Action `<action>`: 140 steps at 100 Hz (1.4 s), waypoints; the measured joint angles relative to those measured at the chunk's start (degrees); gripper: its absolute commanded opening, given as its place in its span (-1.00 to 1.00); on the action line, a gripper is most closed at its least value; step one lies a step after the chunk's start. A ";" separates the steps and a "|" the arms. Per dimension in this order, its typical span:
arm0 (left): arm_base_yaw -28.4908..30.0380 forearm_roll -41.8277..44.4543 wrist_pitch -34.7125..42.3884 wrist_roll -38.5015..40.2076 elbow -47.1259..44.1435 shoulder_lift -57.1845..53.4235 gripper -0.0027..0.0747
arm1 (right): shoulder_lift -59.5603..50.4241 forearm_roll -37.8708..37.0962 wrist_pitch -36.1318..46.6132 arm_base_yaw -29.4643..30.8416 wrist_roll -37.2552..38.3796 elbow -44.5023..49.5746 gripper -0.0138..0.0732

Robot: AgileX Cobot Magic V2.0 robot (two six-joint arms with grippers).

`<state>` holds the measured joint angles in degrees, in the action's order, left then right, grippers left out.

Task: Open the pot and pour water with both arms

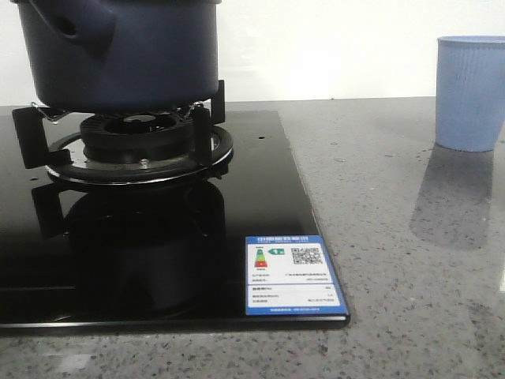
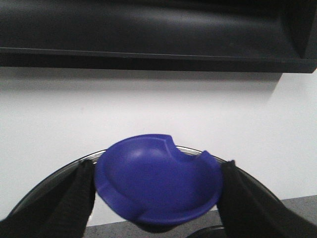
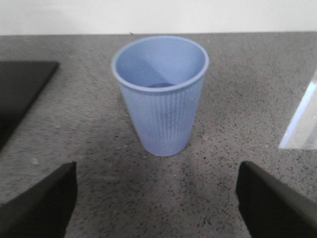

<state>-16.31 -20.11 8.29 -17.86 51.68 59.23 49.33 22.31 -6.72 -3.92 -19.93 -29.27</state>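
Note:
The dark navy pot sits on the burner grate at the far left, its top cut off by the picture's edge and its handle stub pointing toward the camera. Neither arm shows in the front view. In the left wrist view my left gripper is shut on the blue knob of a glass lid, whose metal rim arcs behind the black fingers. The lid is held up against the white wall. My right gripper is open above bare counter, short of the light-blue ribbed cup.
The black glass hob carries an energy label at its front right corner. The cup stands on the grey speckled counter at the far right. A dark range hood hangs overhead. A pale strip lies right of the cup.

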 measured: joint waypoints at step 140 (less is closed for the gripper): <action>0.72 -0.08 -0.10 0.00 0.00 -0.23 0.02 | 37.54 0.29 30.08 -6.23 1.59 -6.66 0.06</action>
<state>-15.58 -20.19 8.19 -17.86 51.68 59.00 86.87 22.60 23.35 -10.15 -18.34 -35.93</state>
